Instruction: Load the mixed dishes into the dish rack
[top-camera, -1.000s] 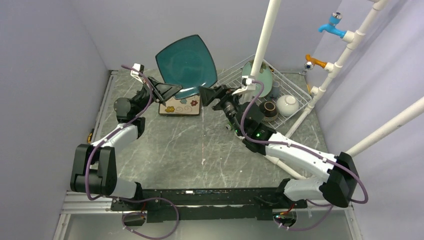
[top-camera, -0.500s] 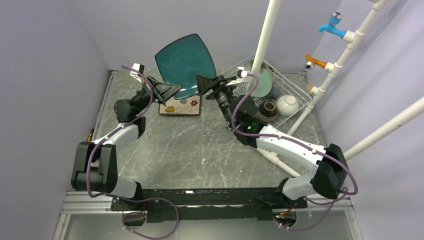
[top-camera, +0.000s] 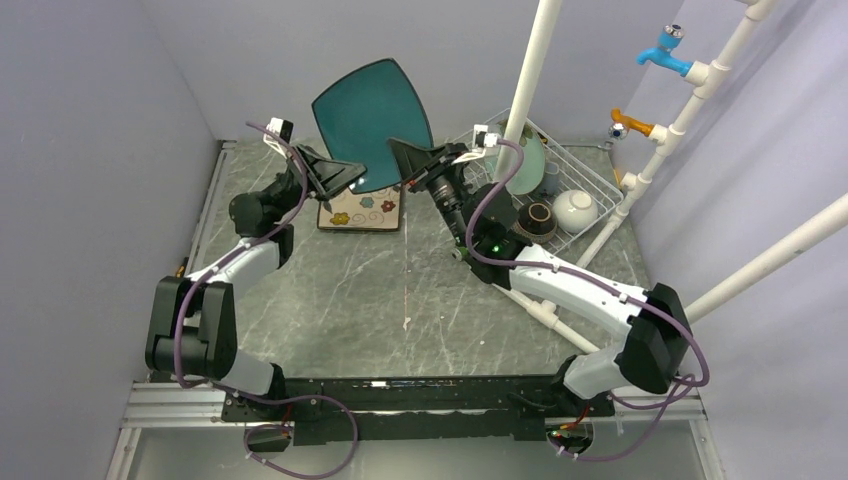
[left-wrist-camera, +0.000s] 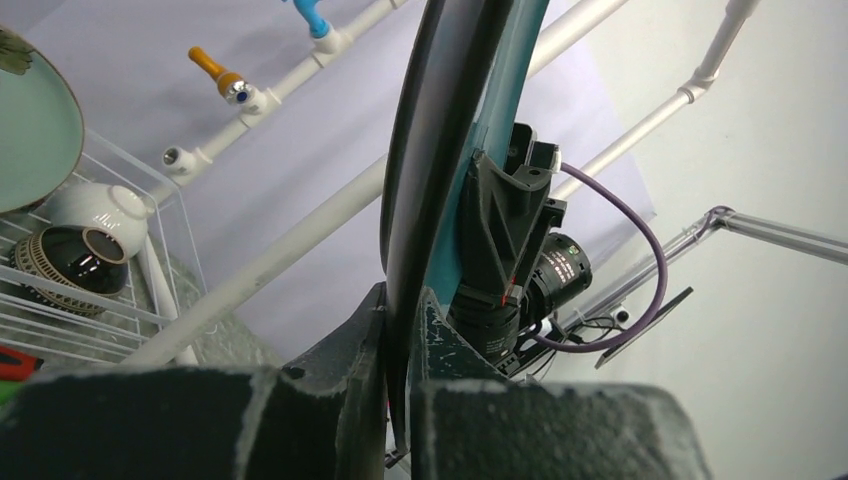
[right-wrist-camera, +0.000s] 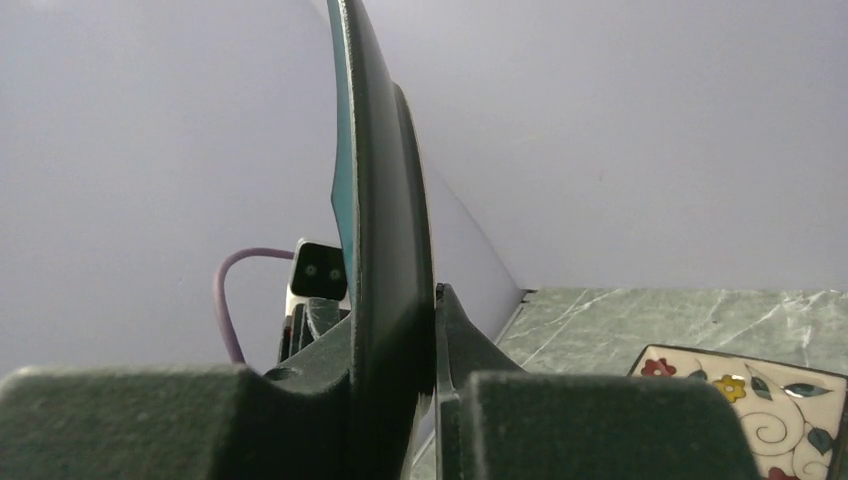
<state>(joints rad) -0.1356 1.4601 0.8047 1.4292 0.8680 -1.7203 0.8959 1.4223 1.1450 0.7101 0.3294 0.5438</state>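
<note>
The teal square plate stands upright in the air near the back wall, above the cream square plate with flowers lying on the table. My left gripper is shut on its lower left edge, my right gripper shut on its lower right edge. In the left wrist view the plate's rim runs edge-on between my jaws; the right wrist view shows the same in my right gripper. The dish rack at back right holds a mint-green plate, brown bowl, white bowl.
White pipe frame rises over the rack, with a blue tap and an orange tap on the right wall. Purple walls close in left, back and right. A pipe lies on the table by the right arm.
My right gripper moved left to the teal plate and closed on its right edge. The plate has tipped slightly and risen a little. The left gripper kept its hold.
</note>
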